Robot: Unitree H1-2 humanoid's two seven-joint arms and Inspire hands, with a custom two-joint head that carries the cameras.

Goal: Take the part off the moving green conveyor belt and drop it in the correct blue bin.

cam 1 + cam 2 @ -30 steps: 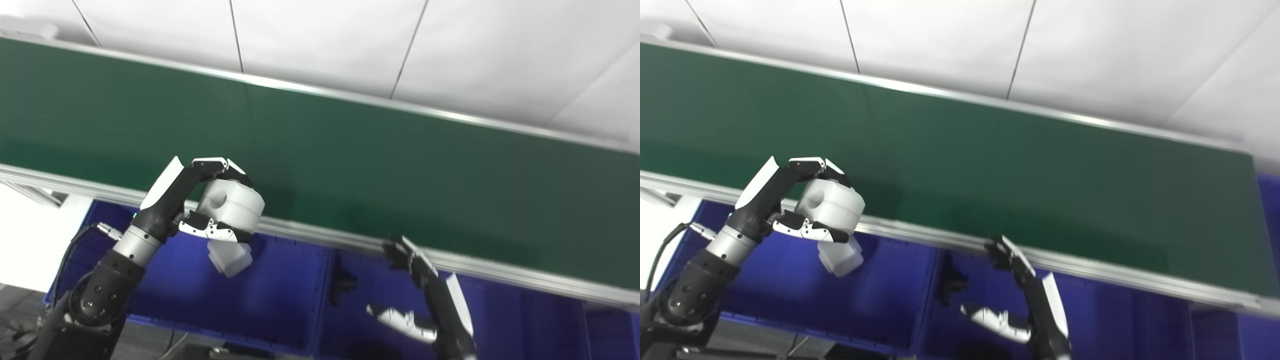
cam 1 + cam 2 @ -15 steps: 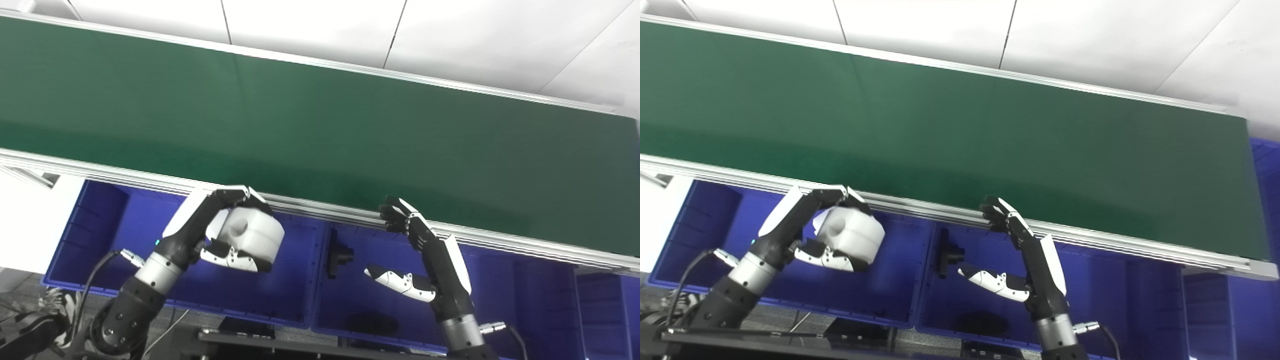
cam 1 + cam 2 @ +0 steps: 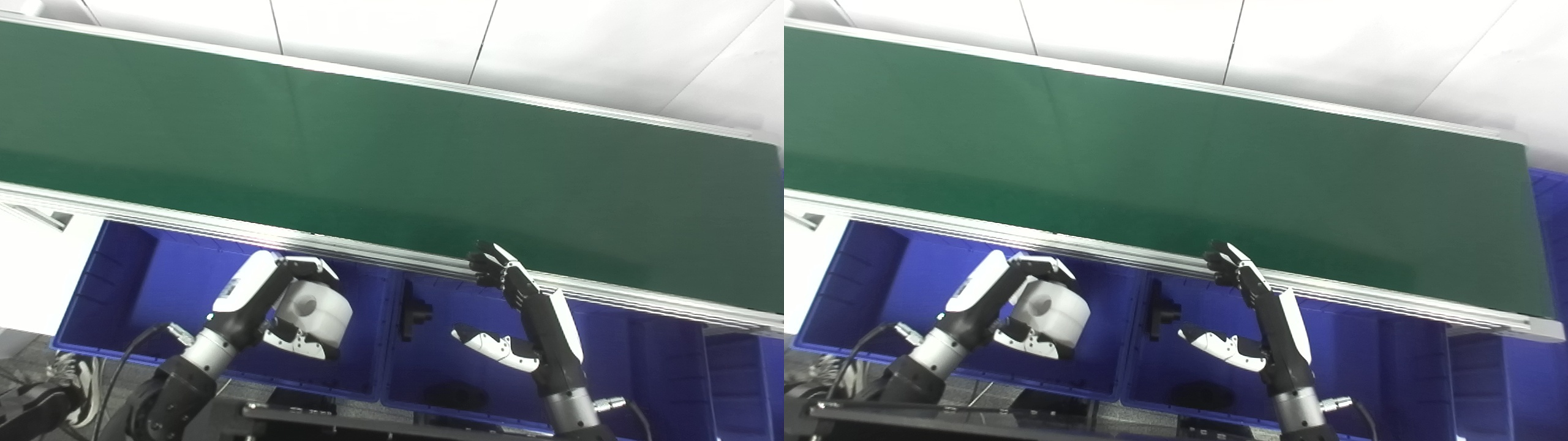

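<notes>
Left eye view: left hand (image 3: 269,309) fingers clamp the white part (image 3: 318,312) over the left blue bin (image 3: 122,275), off the green belt (image 3: 392,159). Step: drop-off. Next: spread fingers & release. Right hand (image 3: 520,312) spread, empty.

A factory-style sorting station: a long green conveyor belt (image 3: 392,159) runs above blue bins (image 3: 153,288), white panelled wall (image 3: 380,30) behind.

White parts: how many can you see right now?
1: the white part sits in the left robot hand over the left blue bin. None shows on the green conveyor belt; more may be hidden beneath the hand.
</notes>
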